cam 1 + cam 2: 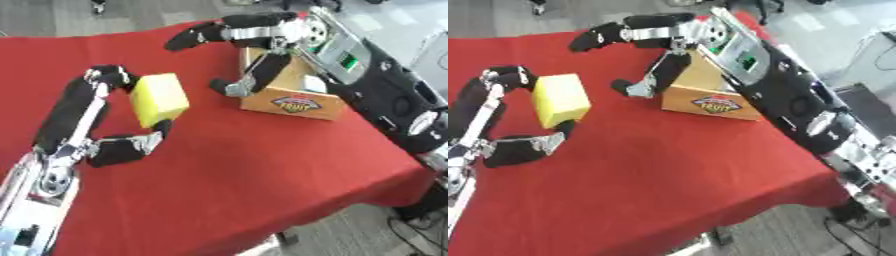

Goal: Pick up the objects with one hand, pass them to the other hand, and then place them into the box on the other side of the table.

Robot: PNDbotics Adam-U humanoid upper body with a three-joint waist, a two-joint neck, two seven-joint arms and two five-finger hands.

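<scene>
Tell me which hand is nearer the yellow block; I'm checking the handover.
Left. The left hand holds the yellow block between fingers and thumb. The right hand is open, apart from it, by the box.

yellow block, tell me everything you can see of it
The yellow block is a plain box-shaped piece, matte and soft-looking like foam or sponge, with no markings. It sits tilted between the left hand's fingers above and thumb below, which curl around it. It is over the red cloth, left of the cardboard box. The right hand is open and apart from it.
</scene>
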